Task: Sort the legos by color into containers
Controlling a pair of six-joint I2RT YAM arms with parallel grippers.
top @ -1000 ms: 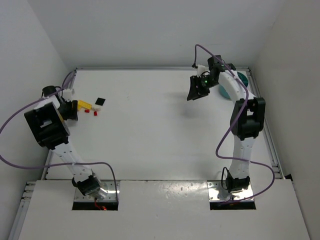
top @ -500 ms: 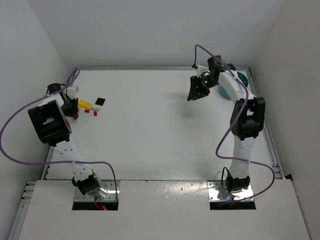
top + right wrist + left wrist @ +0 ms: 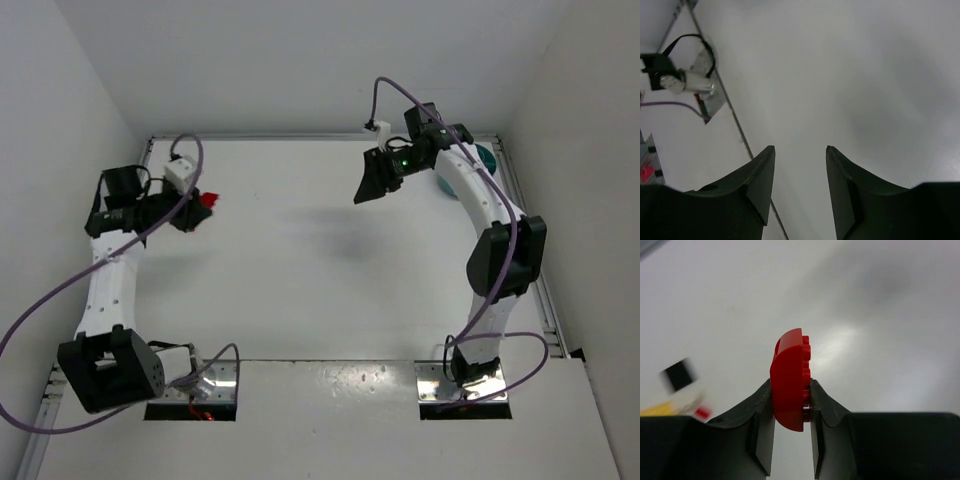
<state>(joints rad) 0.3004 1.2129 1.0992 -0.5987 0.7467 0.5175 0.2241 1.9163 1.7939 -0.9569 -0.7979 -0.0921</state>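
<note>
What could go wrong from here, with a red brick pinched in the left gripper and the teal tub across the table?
1. The left gripper holds the red brick by its lower part; its rounded top stands clear of the jaws, so it might twist or slip out.
2. The teal tub sits at the far right edge, partly hidden behind the right arm, with the open right gripper nearby; the arms might crowd each other.

Overhead; close behind left gripper (image 3: 790,386), right gripper (image 3: 800,149).
</note>
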